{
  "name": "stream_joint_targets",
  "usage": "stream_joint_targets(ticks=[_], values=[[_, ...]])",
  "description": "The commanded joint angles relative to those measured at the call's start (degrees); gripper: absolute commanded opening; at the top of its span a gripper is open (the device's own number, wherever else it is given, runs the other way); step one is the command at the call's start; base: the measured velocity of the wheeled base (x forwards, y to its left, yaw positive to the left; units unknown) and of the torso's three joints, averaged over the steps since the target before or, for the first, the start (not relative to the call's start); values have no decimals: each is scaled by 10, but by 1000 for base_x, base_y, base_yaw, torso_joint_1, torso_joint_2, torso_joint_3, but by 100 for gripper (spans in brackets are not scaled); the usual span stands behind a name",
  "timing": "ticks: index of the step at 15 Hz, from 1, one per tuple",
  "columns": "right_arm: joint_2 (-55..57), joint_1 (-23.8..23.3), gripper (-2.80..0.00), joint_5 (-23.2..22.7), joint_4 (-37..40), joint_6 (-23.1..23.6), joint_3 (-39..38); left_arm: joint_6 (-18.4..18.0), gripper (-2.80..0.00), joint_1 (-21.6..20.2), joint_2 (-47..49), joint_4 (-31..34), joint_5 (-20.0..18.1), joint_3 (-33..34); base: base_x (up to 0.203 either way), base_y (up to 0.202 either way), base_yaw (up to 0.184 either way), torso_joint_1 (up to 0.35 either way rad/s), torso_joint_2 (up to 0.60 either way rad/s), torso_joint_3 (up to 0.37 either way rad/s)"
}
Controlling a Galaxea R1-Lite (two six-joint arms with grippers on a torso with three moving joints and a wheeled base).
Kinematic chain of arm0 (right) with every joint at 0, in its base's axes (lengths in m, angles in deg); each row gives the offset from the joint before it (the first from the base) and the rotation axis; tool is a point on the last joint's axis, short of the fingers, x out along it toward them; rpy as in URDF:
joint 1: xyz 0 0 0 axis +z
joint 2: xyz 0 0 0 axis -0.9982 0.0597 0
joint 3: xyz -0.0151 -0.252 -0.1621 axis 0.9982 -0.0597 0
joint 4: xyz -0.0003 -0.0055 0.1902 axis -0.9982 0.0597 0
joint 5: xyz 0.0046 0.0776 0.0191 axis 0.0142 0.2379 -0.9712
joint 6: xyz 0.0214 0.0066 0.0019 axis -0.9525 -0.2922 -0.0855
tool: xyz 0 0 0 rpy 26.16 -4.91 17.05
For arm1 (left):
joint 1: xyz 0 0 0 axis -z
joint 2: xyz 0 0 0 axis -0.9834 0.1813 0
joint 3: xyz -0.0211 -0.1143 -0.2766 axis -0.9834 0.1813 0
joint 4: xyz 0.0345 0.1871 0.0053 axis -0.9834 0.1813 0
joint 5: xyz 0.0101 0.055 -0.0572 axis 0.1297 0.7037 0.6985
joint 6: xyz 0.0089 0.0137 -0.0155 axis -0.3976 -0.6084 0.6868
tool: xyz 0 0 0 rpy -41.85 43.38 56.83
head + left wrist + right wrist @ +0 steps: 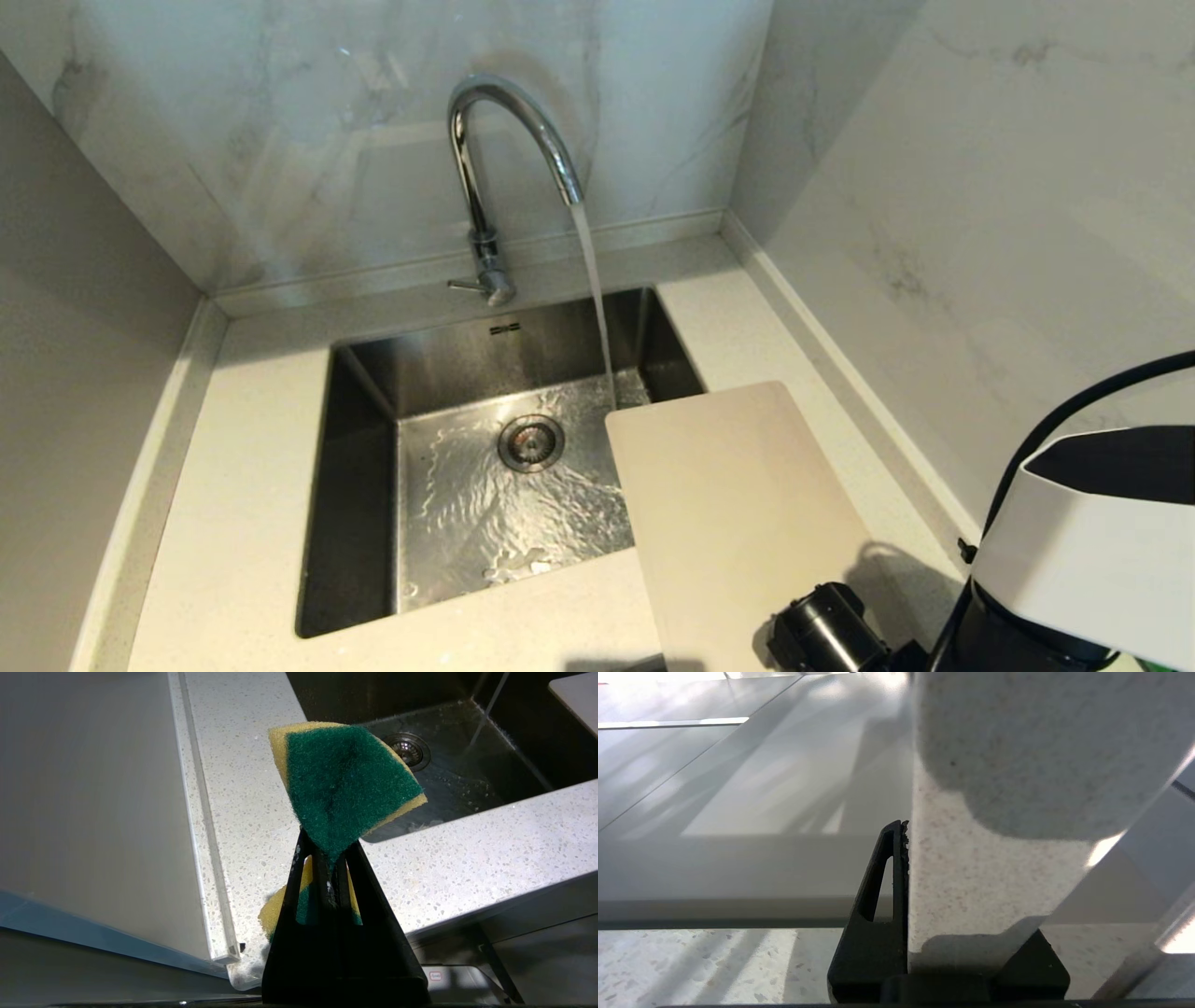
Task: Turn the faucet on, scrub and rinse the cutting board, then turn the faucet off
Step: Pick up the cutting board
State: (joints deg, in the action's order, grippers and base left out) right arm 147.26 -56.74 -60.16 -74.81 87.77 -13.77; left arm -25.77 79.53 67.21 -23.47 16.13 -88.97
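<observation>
Water already runs from the faucet into the sink, so the step in hand, as we judge it, is taking hold of the cutting board and bringing it under the stream.

The board lies flat on the bench, stretching away from our right hand toward the faucet, its far corner jutting over the sink rim just beside the falling water. In the right wrist view one dark finger presses against the board's near edge, and the pale sheet fills the space where the other finger would show; we read the right hand as closed on that edge, though we cannot see the second finger.

Our left hand is off to the other side of the sink, clamped tight on a green-and-yellow sponge.

To do this well, we should confirm the grip sits deep enough before lifting: the board is thin, wide and will likely get slippery. We would tilt it over the basin so runoff drains inside, keeping it clear of the spout.
</observation>
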Motion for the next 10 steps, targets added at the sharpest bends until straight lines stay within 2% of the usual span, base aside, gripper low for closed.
stream_joint_targets(ticks=[1,6,10], values=[[-19,1,-280,2,-3,6,0,1,-280,0,1,0,0,2,0,0,0,0,0,0],[-131,32,-280,8,21,11,0,1,-280,0,1,0,0,2,0,0,0,0,0,0],[-268,34,-280,30,112,30,13,1,-280,-1,0,0,0,2,0,0,0,0,0,0]])
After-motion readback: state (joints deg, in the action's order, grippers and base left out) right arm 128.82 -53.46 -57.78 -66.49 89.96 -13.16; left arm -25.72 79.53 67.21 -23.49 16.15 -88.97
